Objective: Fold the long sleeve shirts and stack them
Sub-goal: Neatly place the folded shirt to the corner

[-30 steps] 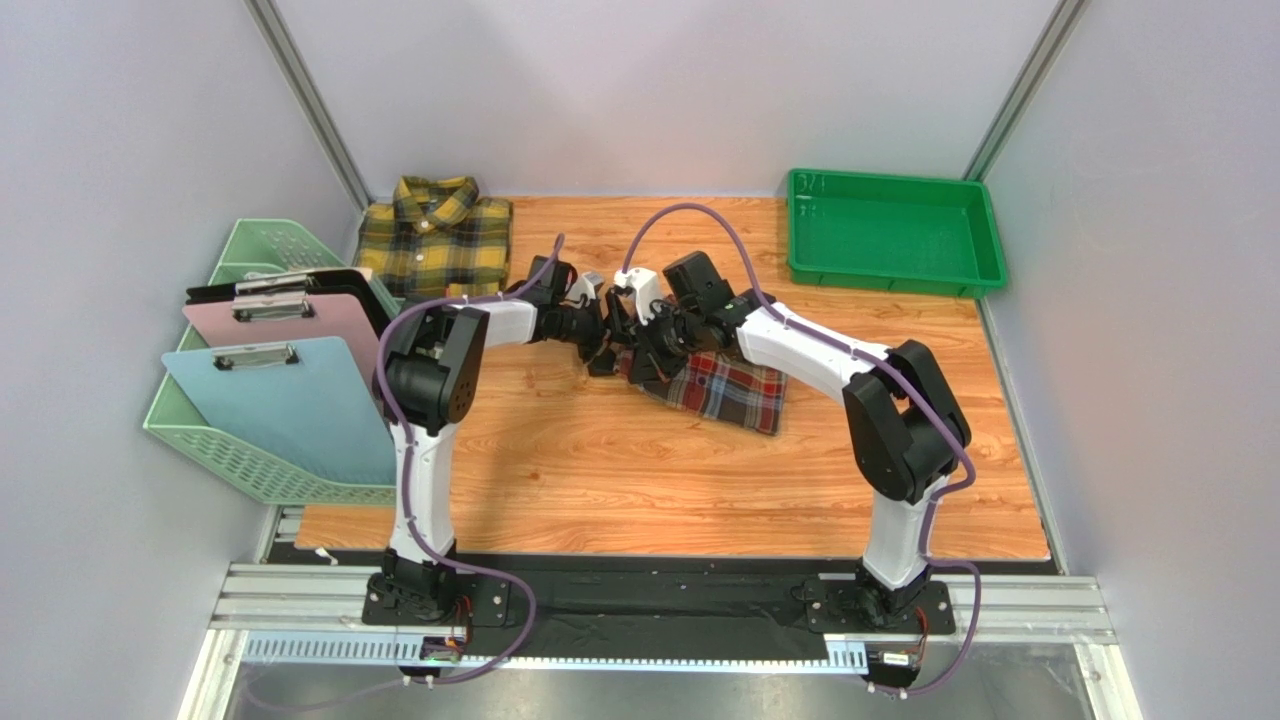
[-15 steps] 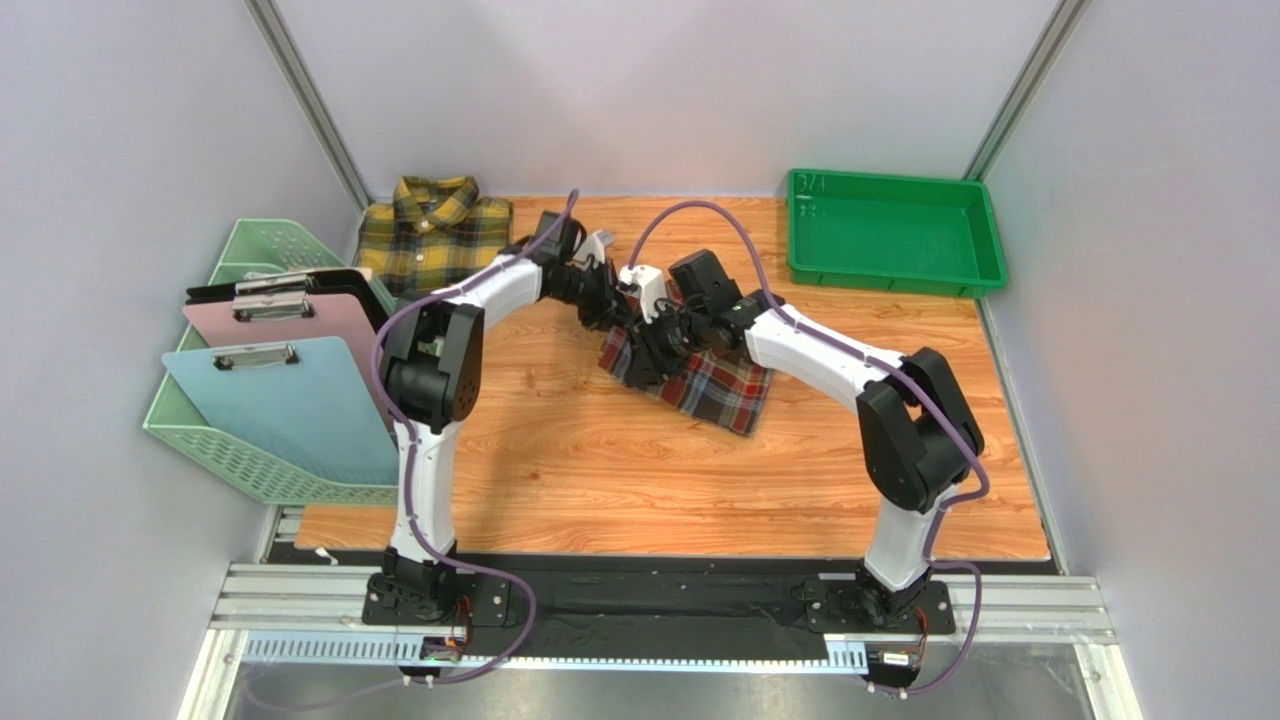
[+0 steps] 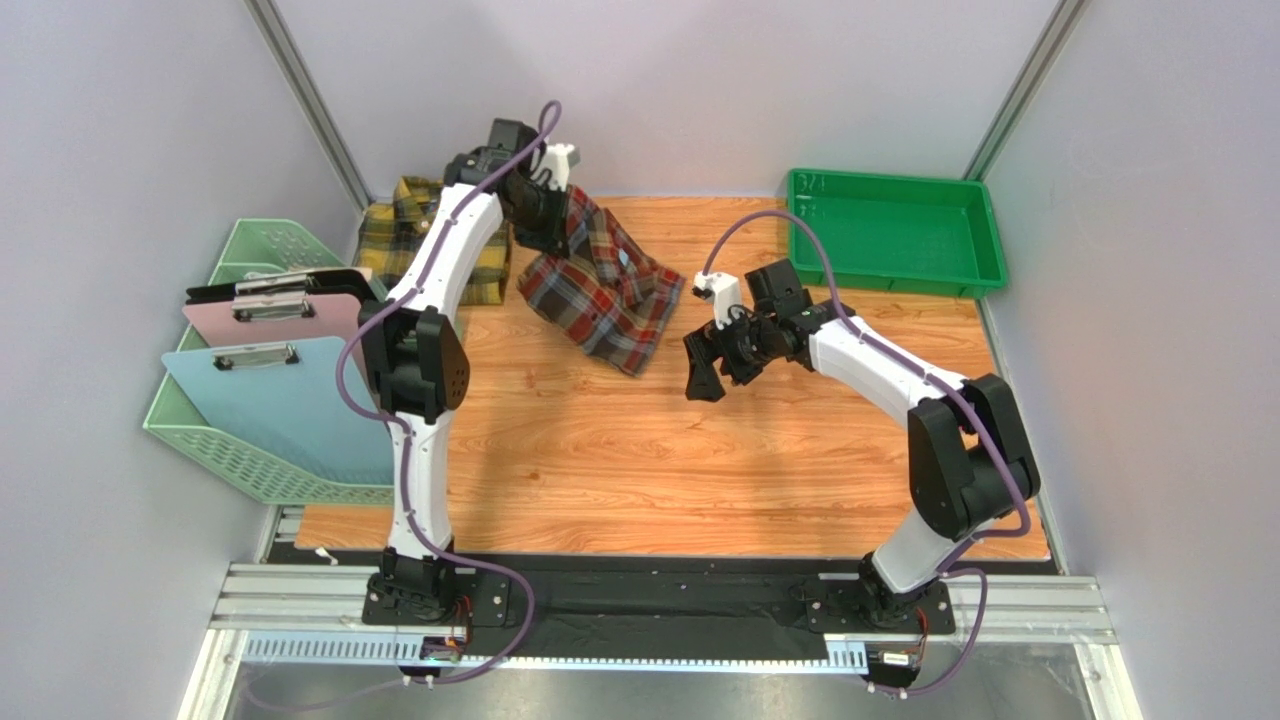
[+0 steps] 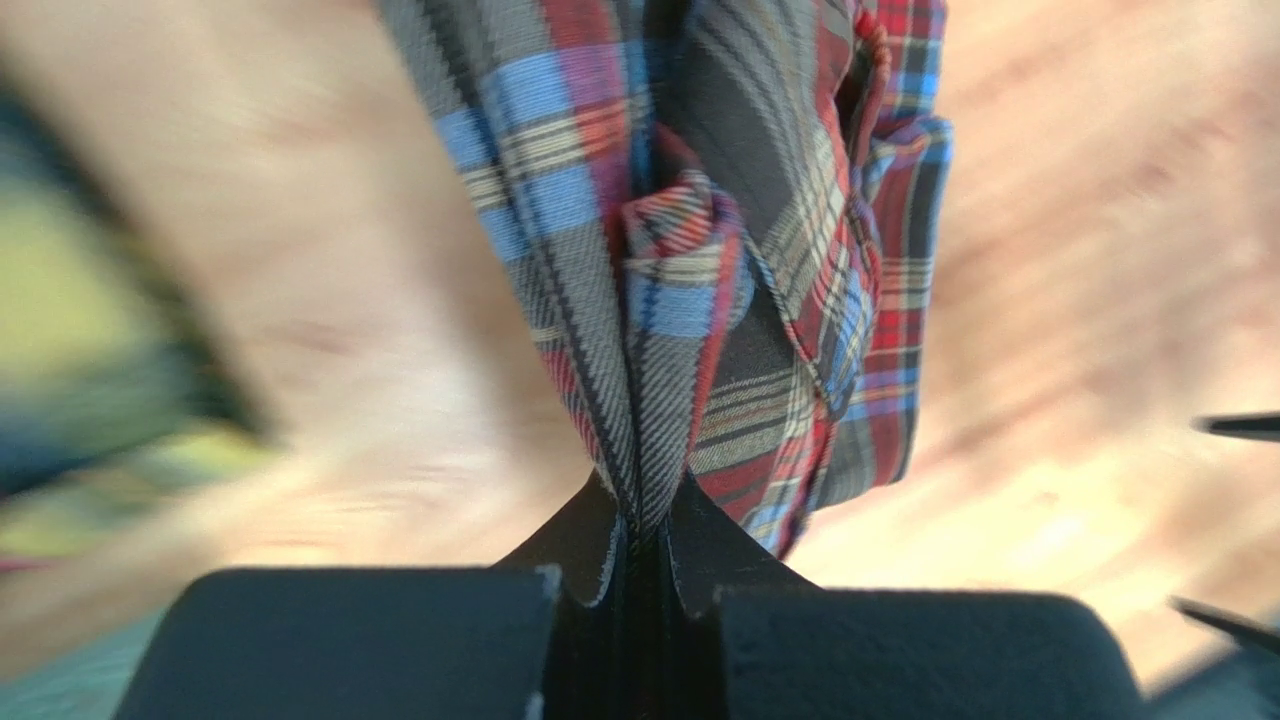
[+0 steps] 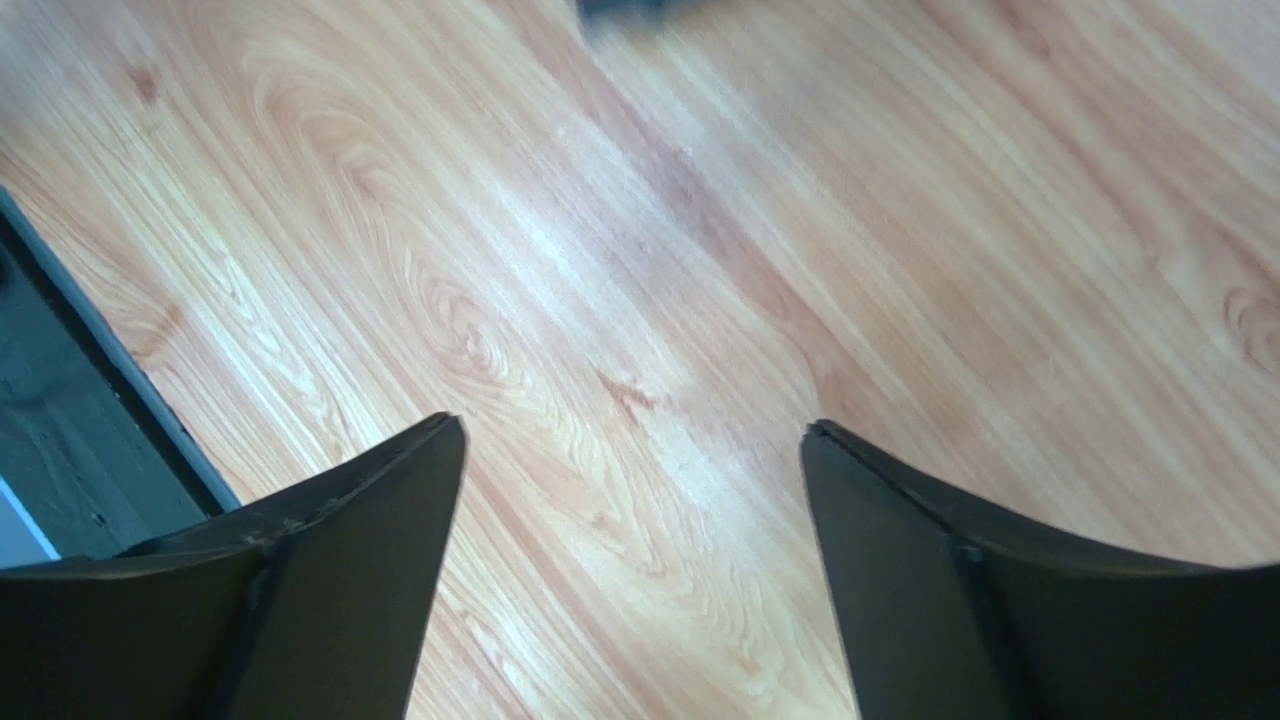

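At left, the basket [image 3: 241, 465] holds three clipboards [image 3: 286, 368] near the yellow shirt [image 3: 394, 237].

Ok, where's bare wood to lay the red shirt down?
Widest bare wood: the near half of the table, from the clipboard basket to the right edge, in front of the open right gripper. A smaller patch between the red shirt and the green tray. Crowded: back-left corner, with the yellow shirt and the left gripper holding the red shirt.
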Controlling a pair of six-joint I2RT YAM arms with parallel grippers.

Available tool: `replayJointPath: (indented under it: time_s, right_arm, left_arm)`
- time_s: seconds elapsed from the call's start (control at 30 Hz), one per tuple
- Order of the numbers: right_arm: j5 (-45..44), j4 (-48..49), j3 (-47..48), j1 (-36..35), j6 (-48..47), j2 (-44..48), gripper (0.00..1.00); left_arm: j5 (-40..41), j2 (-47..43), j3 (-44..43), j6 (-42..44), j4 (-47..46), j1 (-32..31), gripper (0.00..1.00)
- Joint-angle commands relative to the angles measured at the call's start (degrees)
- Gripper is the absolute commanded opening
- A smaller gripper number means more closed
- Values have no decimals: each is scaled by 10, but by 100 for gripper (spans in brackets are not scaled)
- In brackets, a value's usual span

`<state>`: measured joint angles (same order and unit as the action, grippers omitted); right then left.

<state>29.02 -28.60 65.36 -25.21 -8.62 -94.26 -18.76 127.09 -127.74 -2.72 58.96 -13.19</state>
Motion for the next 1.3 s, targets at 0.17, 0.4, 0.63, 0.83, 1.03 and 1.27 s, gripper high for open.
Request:
replayJointPath:
  time_s: [0.17,0.4,0.63,0.83,1.03,1.27]
  right_arm:
    - [-21,0,-23,3,-23,52,95]
    - [-26,-1,-23,3,-20,60,95]
    - [-29,4,-25,3,-18,62,95]
    - [-28,6,-24,3,-19,63,96]
    - [-28,4,-25,3,-23,64,96]
    - [-24,10,-30,3,-20,67,96]
  left_arm:
    - [124,24,-126,123,-16,50,0]
    - [188,18,-145,159,-87,66,0]
    - [219,5,-158,181,-109,83,0]
    - [223,-8,-154,178,-105,83,0]
    - [228,-38,-158,171,-110,83,0]
    - [201,-61,-153,143,-80,83,0]
